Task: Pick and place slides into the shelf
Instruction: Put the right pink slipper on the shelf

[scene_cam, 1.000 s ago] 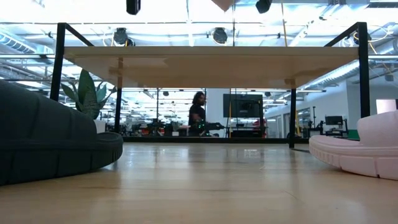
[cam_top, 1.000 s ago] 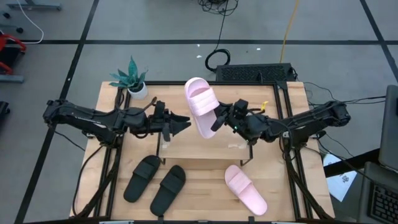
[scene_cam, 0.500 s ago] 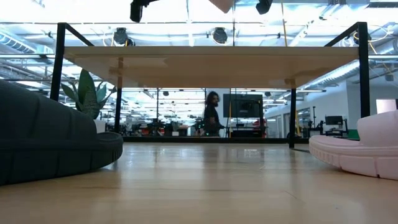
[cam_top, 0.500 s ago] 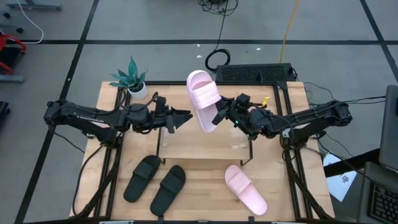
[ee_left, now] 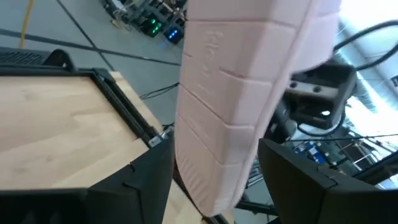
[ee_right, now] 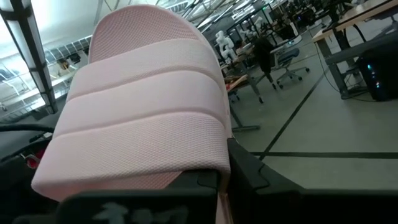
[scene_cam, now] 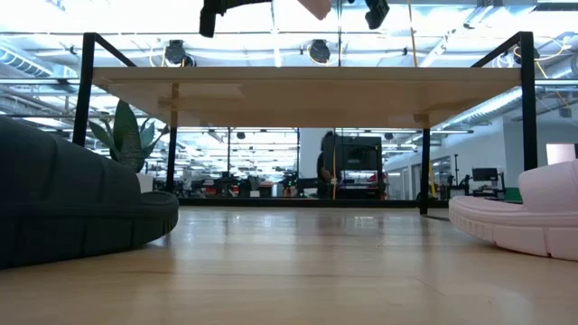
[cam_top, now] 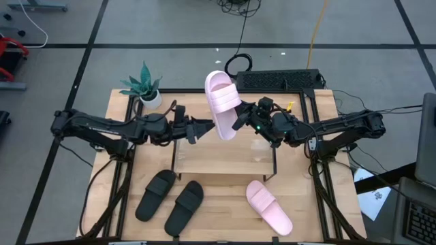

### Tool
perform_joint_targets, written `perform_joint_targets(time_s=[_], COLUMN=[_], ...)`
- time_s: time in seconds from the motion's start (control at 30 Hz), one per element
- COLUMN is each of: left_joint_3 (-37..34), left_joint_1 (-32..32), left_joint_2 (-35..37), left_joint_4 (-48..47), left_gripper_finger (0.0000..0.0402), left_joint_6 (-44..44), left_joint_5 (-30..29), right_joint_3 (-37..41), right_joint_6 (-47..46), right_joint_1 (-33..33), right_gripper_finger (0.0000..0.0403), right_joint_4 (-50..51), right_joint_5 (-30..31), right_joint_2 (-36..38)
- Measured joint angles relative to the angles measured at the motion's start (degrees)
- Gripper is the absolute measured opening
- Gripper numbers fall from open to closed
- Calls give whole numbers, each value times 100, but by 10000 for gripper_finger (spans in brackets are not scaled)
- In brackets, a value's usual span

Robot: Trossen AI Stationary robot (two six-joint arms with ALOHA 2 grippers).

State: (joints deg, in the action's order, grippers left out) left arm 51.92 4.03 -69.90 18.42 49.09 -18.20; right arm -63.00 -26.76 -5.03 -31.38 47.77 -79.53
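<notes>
Aloft over the back edge of the low light-wood shelf with thin black end frames (cam_top: 225, 160): pale pink ribbed slide sandal with wide strap (cam_top: 221, 104), pinched at one side edge by the right pincer (cam_top: 240, 123), fingers pressed tight on it. Carried high, probably to clear the board before setting down on top. Just on the other side of the sandal, left pincer (cam_top: 201, 128), part open and holding nothing, fingers (ee_left: 146, 177) flanking the pink sole (ee_left: 230, 106) in its wrist view, seemingly lined up to take or steady it. Below and forward of both pincers, on the wooden tabletop (cam_top: 218, 211): second pink slide (cam_top: 268, 206) on the right-arm side, matte black pair (cam_top: 170, 199) on the left-arm side, none shelved yet. Behind the left pincer, small potted plant (cam_top: 146, 87).
</notes>
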Motion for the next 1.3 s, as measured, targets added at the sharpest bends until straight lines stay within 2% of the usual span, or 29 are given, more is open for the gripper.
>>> perform_joint_targets(time_s=[0.33,0.43,0.7,0.93,1.1,1.2,1.3], left_joint_3=[-4,7,4,-2,-2,0,2], left_joint_1=[-26,-26,-26,-26,-33,-62,-114], left_joint_2=[-273,-396,-401,-484,-473,-469,-462], left_joint_4=[321,685,795,830,608,541,535], left_gripper_finger=[232,232,232,232,230,204,144], left_joint_6=[244,249,203,359,486,601,573], left_joint_5=[13,55,-7,-8,-37,-21,79], right_joint_3=[0,0,-36,-581,-1009,-1116,-1141], right_joint_6=[-101,-118,-264,-74,102,269,368], right_joint_1=[62,84,87,148,90,41,4], right_gripper_finger=[0,0,0,0,0,0,0], right_joint_4=[57,39,-36,92,641,677,662], right_joint_5=[7,2,7,-302,-310,-311,-281], right_joint_2=[-3,-28,-257,-629,-814,-844,-833])
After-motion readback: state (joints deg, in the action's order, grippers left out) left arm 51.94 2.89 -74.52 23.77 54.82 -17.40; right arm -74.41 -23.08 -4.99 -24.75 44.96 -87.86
